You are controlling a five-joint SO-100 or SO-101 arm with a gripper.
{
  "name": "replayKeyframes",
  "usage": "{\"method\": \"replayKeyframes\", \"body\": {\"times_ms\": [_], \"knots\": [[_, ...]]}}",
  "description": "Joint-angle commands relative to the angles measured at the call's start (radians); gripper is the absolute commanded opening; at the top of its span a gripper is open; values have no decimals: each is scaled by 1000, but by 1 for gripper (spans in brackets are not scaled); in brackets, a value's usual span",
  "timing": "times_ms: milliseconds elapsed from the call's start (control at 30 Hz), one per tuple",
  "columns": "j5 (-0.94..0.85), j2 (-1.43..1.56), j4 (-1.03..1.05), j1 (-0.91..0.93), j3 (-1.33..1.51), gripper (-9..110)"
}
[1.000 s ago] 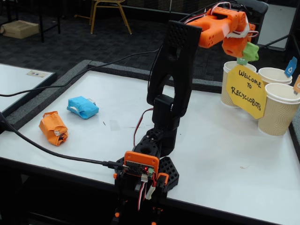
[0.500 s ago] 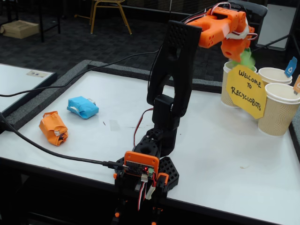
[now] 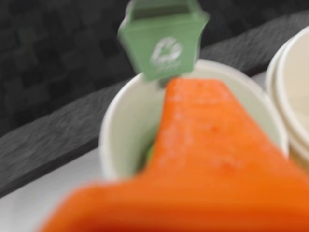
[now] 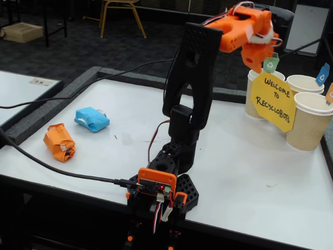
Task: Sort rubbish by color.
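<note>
Green wad [image 3: 148,153] is being glimpsed inside the far-right-corner cup [image 4: 253,96] under the gripper [image 4: 258,63], jaw state unclear; orange wad [image 4: 59,141] probably being fetched next.

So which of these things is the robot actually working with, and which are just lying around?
Part of the job:
orange wad
blue wad
claw
paper cups with coloured tags, green tag

Just lying about:
yellow welcome sign
black cable
chair
cardboard box
</note>
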Motion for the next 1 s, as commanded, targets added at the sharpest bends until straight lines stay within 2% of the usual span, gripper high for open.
{"method": "replayKeyframes", "body": {"times_ms": [0, 200, 567, 967], "knots": [[-17, 354, 54, -83, -124, 10], [-17, 552, 129, -152, -71, 0], [-17, 956, 255, -244, 318, 0], [-11, 1480, 396, -557, 788, 0]]}}
